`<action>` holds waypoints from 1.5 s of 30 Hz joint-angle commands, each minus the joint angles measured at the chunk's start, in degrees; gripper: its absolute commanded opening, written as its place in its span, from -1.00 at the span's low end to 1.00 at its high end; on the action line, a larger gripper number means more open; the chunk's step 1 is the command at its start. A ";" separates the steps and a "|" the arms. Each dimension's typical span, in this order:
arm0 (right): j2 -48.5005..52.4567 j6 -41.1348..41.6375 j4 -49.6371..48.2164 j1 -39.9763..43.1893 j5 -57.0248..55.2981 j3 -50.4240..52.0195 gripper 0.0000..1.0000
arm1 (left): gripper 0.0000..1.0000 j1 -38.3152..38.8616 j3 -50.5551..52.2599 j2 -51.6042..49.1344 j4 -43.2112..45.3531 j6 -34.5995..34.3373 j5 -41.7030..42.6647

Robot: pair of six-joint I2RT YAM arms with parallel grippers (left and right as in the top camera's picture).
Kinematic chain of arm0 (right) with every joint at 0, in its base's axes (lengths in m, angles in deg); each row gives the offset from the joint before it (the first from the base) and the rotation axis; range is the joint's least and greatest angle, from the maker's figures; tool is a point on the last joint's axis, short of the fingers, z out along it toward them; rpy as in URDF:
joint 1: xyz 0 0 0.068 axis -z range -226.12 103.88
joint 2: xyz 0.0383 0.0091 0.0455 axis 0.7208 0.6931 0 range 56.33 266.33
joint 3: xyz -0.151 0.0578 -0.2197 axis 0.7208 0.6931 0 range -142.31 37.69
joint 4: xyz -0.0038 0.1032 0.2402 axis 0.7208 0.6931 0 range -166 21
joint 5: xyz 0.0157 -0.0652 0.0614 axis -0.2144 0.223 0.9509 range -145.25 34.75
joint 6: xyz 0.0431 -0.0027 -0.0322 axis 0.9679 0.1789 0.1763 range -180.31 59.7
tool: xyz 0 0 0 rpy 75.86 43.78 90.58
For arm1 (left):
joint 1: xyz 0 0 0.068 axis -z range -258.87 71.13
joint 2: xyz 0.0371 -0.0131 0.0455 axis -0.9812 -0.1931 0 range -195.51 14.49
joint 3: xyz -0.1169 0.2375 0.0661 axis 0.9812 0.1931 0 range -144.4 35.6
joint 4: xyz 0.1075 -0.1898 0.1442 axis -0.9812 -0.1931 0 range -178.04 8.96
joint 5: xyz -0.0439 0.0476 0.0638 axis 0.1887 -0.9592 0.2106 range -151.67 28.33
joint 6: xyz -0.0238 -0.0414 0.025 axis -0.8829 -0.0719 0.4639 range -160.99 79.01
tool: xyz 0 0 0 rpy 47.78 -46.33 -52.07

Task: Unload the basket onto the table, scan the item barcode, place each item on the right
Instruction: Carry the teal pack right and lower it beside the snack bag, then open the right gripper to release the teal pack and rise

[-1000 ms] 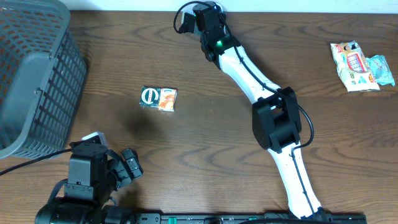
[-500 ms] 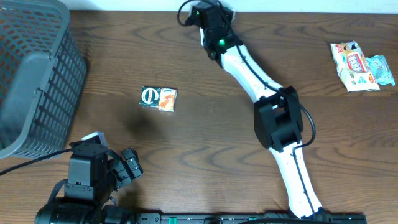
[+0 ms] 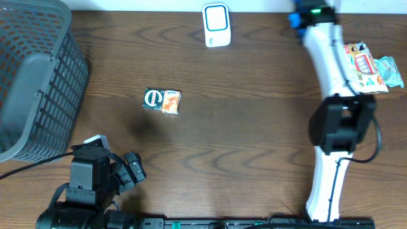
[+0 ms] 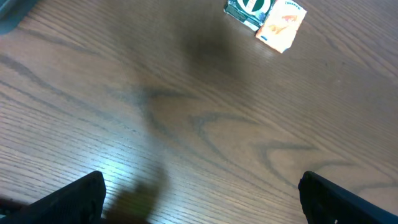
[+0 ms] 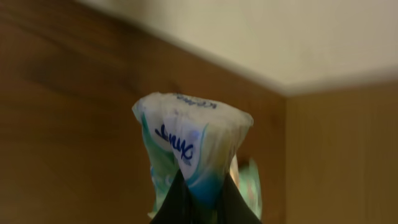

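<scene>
At the table's far right corner: the right arm (image 3: 327, 57) reached to the back edge, its end well apart from the scanner (image 3: 216, 25) and to that device's right.
Right gripper (image 5: 198, 190): clamped tight on a soft packet (image 5: 189, 134), with the dark fingers (image 5: 176, 205) pinching its bunched lower end.
Soft packet: white and green with blue script on the wrapper; it was held off the wood and stood up from the fingers. From above it could not be made out clearly.
Scanner: white with a blue-framed face; it sat at the middle of the far edge of the table (image 3: 222, 133).
Left gripper (image 4: 200, 180): spread wide with nothing between the fingers (image 4: 68, 199); it hung over bare wood at the near left.
Small pack (image 3: 162, 100): green and orange; it lay flat on the table ahead of the left gripper, well apart from it.
Basket (image 3: 38, 83): grey plastic mesh, at the left side.
Wrappers (image 3: 369, 67): crumpled snack bags, lying just beside the right arm at the right side.
</scene>
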 commanded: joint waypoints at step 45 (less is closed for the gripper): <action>3.58 16.06 5.14 8.02 33.59 9.53 -0.98 | 0.96 -0.13 0.07 0.22 -0.15 0.11 -0.52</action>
